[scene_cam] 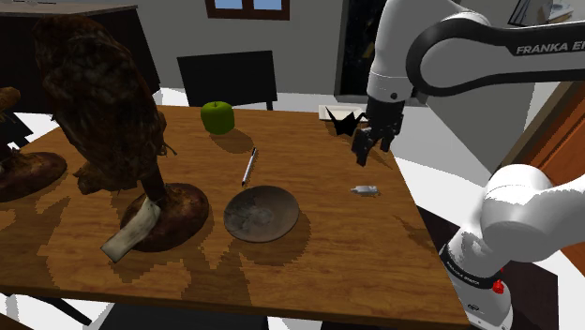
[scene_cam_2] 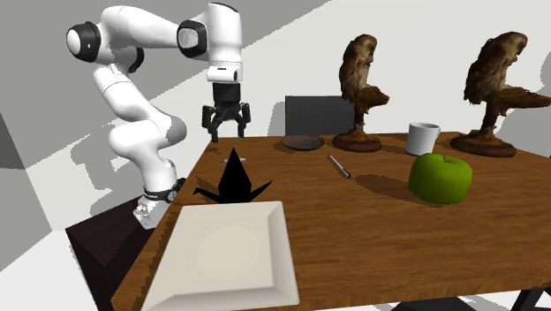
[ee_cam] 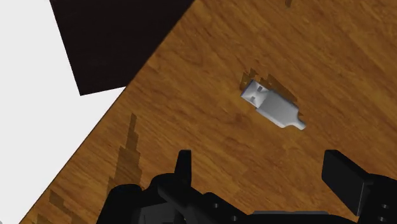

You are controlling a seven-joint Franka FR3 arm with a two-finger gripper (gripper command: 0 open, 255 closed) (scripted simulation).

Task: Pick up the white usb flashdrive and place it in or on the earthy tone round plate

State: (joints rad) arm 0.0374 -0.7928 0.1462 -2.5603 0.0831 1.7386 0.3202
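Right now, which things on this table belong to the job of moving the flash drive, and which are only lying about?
Belong to the job: white flash drive, brownish round plate, gripper, which is open.

Only lying about: green apple, pen, two bird statues, white mug, black folded figure, white square plate.

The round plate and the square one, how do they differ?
The round plate is dull brown; the square plate is white. The round plate lies beside the pen, the square plate beside a black spiky figure. Both lie flat on the wooden table.
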